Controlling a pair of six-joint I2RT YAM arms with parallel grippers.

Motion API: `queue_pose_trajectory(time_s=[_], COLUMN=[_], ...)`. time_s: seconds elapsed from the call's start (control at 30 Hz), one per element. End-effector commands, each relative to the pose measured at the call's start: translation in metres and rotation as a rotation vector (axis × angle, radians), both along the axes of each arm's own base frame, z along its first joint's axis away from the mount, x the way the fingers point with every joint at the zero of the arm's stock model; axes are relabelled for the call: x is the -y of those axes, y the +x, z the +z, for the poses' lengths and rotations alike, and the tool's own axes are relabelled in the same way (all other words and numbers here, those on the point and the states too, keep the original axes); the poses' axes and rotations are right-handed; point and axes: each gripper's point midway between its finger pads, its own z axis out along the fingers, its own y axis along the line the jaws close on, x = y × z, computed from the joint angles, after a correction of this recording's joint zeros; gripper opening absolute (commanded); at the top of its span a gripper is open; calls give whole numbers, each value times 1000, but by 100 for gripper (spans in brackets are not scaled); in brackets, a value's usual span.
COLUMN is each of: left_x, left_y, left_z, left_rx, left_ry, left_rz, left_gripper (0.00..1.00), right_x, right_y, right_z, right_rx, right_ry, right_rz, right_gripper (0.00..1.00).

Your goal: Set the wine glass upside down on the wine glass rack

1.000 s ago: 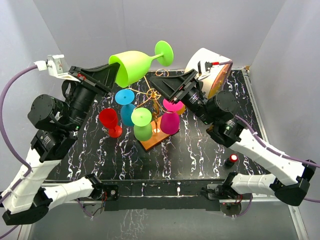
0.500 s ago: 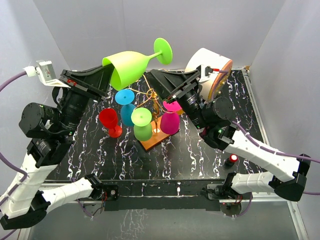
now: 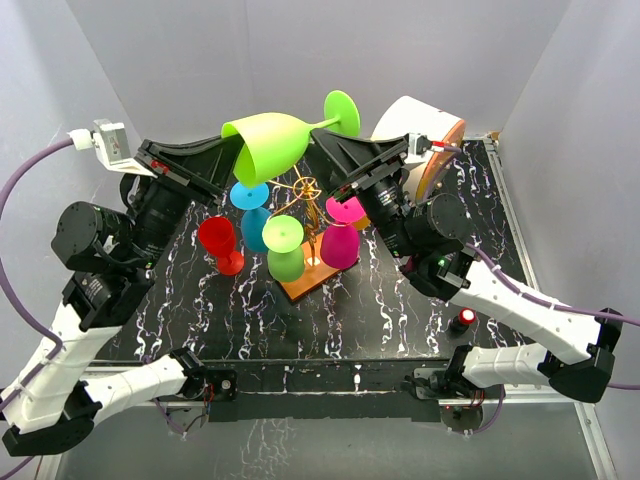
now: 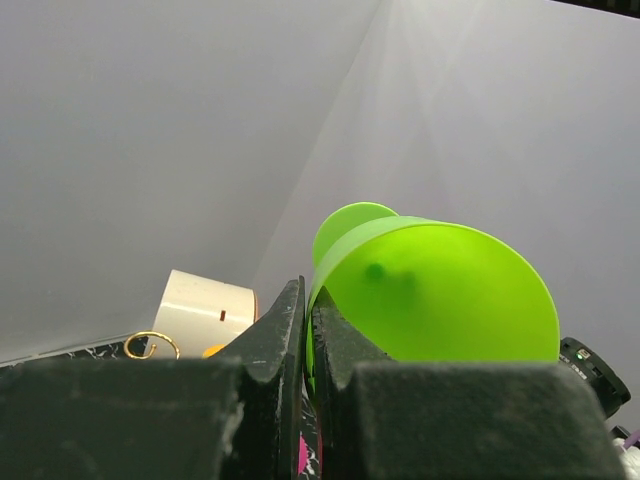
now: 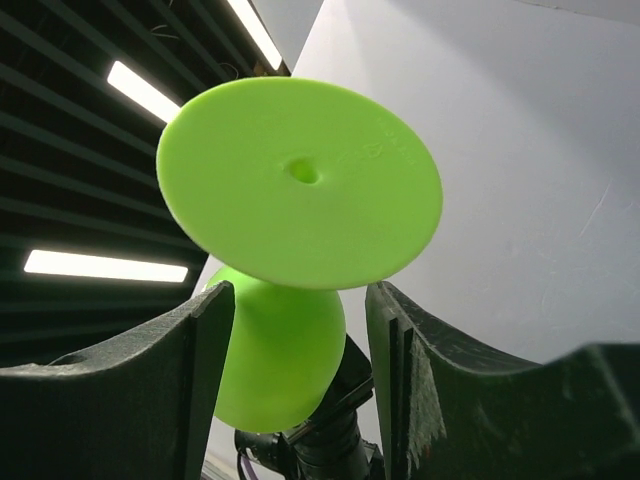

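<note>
A lime green wine glass (image 3: 270, 143) lies on its side in the air above the gold wire wine glass rack (image 3: 303, 190), its foot pointing right. My left gripper (image 3: 232, 152) is shut on the bowl's rim; the left wrist view shows the rim pinched between the jaws (image 4: 308, 335) and the bowl (image 4: 440, 300) to the right. My right gripper (image 3: 325, 148) is open, just under the stem. In the right wrist view the glass's foot (image 5: 300, 180) sits at the tips of my open right gripper (image 5: 300, 300), the bowl beyond it.
The rack's wooden base (image 3: 318, 280) stands mid-table. Blue (image 3: 252, 215), green (image 3: 286, 252) and magenta (image 3: 340, 245) glasses hang upside down on it. A red glass (image 3: 220, 243) stands to its left. A white cylinder (image 3: 415, 135) is at the back right, a red button (image 3: 463, 320) at the front right.
My left gripper has carried the green glass slightly to the right. My right gripper has risen to the glass's stem and foot.
</note>
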Motion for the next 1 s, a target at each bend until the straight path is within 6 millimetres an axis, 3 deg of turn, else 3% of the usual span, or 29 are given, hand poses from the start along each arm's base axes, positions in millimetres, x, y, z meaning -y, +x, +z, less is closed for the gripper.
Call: queue_pose_trajectory(time_s=[0.0,0.23,0.6,0.8,0.97], left_x=[-1,3,7,3,-8], left_y=[-11,-23,-30,-32,-41], left_z=[11,-2,-21,-37,-47], left_rx=[55,96,102,61,56], left_ry=[-22,30,72,106,158], left_rz=[-37,-81,-117,-117,-101], left_gripper=[0,0,0,15,45], right_x=[17,18,18,18,22], right_y=[-2,0,1,2,0], right_z=[24,29,20,16,14], right_rx=[-24,-69,-117,-131,-121], right_ry=[85,123,127,124,111], right_rz=[-15,3,8,9,-6], right_gripper=[52,44,0,0,0])
